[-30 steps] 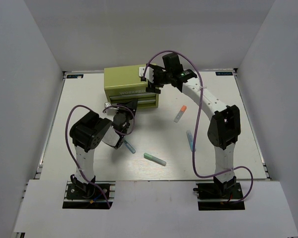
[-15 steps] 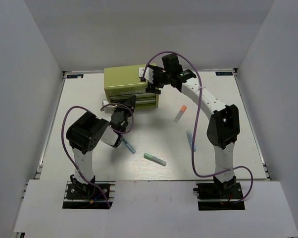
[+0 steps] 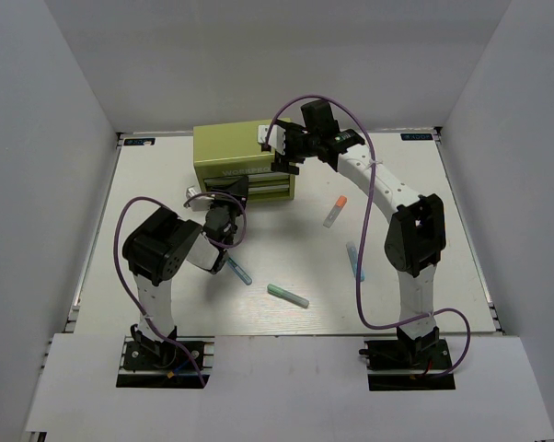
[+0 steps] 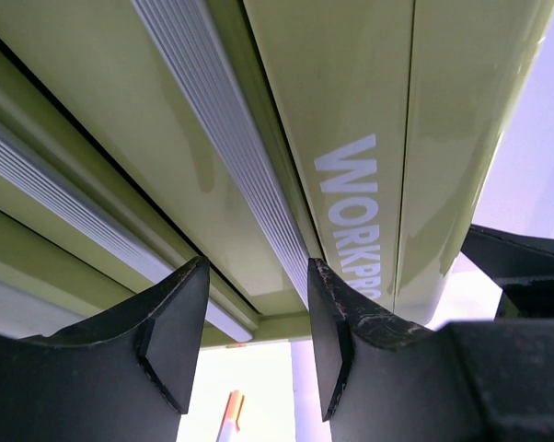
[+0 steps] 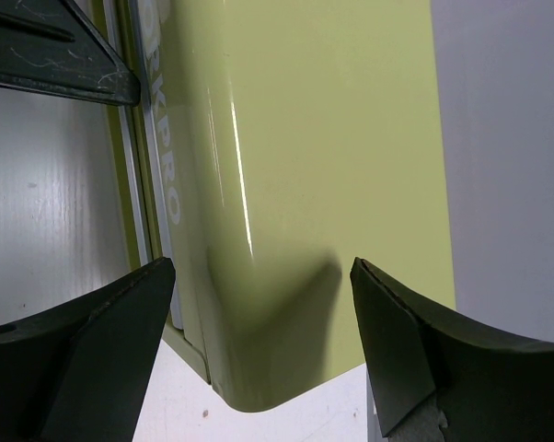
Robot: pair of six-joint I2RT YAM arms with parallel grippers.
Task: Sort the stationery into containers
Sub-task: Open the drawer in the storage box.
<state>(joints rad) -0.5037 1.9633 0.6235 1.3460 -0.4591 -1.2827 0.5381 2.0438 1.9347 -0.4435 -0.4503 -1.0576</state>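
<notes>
The olive-green cabinet (image 3: 231, 157) stands at the back of the table, its drawers facing me. My left gripper (image 3: 234, 191) is open right at the drawer fronts; in the left wrist view (image 4: 256, 308) a silver drawer handle (image 4: 231, 175) runs just beyond its fingertips. My right gripper (image 3: 282, 155) is open wide over the cabinet's top right corner (image 5: 295, 184). On the table lie the clear pen with orange cap (image 3: 335, 211), the light blue pen (image 3: 354, 261), the mint green pen (image 3: 287, 295) and the thin blue pen (image 3: 239, 273), which is by my left arm.
White walls close in the table on the left, right and back. The orange-capped pen also shows low in the left wrist view (image 4: 229, 414). The right arm's purple cable (image 3: 369, 267) hangs over the right part of the table.
My left gripper has moved a little up and left, closer to the cabinet's drawer fronts. The right arm and the pens have not moved.
</notes>
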